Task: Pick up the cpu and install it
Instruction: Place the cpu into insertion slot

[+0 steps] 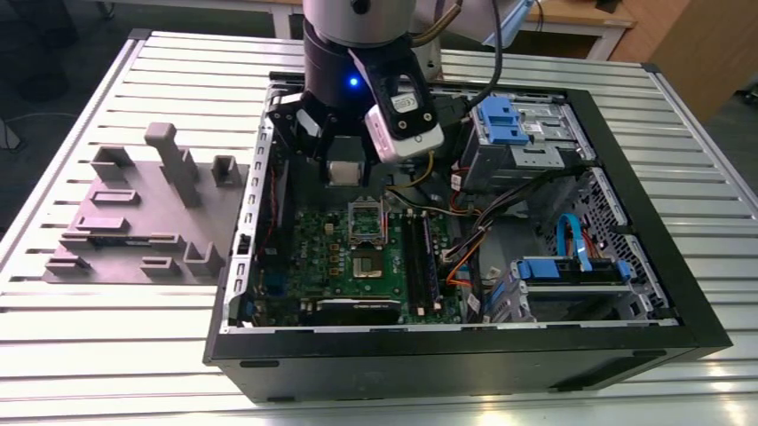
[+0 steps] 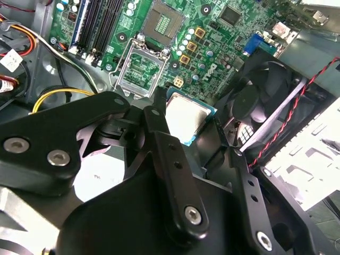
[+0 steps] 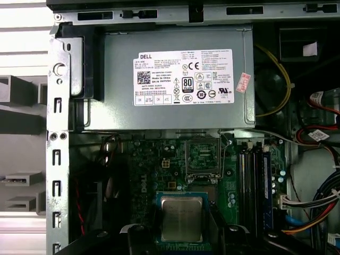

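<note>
Gripper (image 2: 187,118) is clamping the cpu (image 2: 187,121) by two opposite edges. The black fingers (image 2: 164,143) are closing in only as far as the chip's width, and the silvery top is facing up at both wrist cameras.

In the exterior view the chip (image 1: 343,169) is hanging in the air inside the open computer case (image 1: 474,364), at the case's far end toward the exterior view's left. It is sitting above the far edge of the green motherboard (image 1: 343,257), not touching it.

In the second wrist view the silver socket frame (image 2: 139,71) is lying just beside the chip, offset, with a gap showing between them. The chip is not sitting over the frame. A black fan (image 2: 260,95) is lying on the chip's other side.

In the first wrist view the grey power supply (image 3: 170,106) is lying beyond the socket frame (image 3: 202,156). The chip (image 3: 180,218) is hanging closer to the camera than both.

The case is resting on a slatted metal table (image 1: 119,355). A grey fixture block (image 1: 119,222) is sitting on the table outside the case, on the exterior view's left, well apart from the gripper. Blue drive brackets (image 1: 503,120) are showing at the case's far end, on the exterior view's right.
</note>
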You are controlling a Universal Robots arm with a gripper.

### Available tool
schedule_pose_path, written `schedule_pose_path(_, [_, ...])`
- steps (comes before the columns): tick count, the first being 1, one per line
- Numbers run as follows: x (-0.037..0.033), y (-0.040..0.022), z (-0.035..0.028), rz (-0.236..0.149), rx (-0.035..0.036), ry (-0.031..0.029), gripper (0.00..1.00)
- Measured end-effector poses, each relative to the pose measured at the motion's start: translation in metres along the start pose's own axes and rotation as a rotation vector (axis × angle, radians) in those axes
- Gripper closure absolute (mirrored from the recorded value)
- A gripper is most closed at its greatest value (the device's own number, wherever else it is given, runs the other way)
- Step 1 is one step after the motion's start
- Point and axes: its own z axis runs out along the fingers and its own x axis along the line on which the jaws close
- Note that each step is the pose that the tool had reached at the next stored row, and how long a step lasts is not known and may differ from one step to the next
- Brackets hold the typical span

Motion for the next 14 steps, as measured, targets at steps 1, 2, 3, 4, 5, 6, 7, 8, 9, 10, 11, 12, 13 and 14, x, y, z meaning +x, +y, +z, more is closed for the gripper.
schedule_pose_path(1, [0.0, 0.0, 0.0, 0.0, 0.0002, 0.0, 0.53])
schedule_pose_path(2, [0.0, 0.0, 0.0, 0.0, 0.0003, 0.0, 0.53])
schedule_pose_path(3, [0.0, 0.0, 0.0, 0.0, 0.0004, 0.0, 0.53])
schedule_pose_path(4, [0.0, 0.0, 0.0, 0.0, 0.0005, 0.0, 0.53])
schedule_pose_path(5, [0.0, 0.0, 0.0, 0.0, 0.002, -0.0001, 0.53])
schedule_pose_path(6, [0.0, 0.0, 0.0, 0.0, 0.0037, -0.0001, 0.53])
schedule_pose_path(7, [0.0, 0.0, 0.0, 0.0, 0.0037, -0.0001, 0.53])
schedule_pose_path(8, [0.0, 0.0, 0.0, 0.0, 0.0038, -0.0001, 0.53])
schedule_pose_path(9, [0.0, 0.0, 0.0, 0.0, 0.0039, -0.0001, 0.53])
schedule_pose_path(10, [0.0, 0.0, 0.0, 0.0, 0.004, -0.0001, 0.53])
schedule_pose_path(11, [0.0, 0.0, 0.0, 0.0, 0.0042, -0.0001, 0.53])
schedule_pose_path(12, [0.0, 0.0, 0.0, 0.0, 0.0043, -0.0001, 0.53])
schedule_pose_path(13, [0.0, 0.0, 0.0, 0.0, 0.0043, -0.0001, 0.53])
schedule_pose_path(14, [0.0, 0.0, 0.0, 0.0, 0.0044, -0.0002, 0.53])
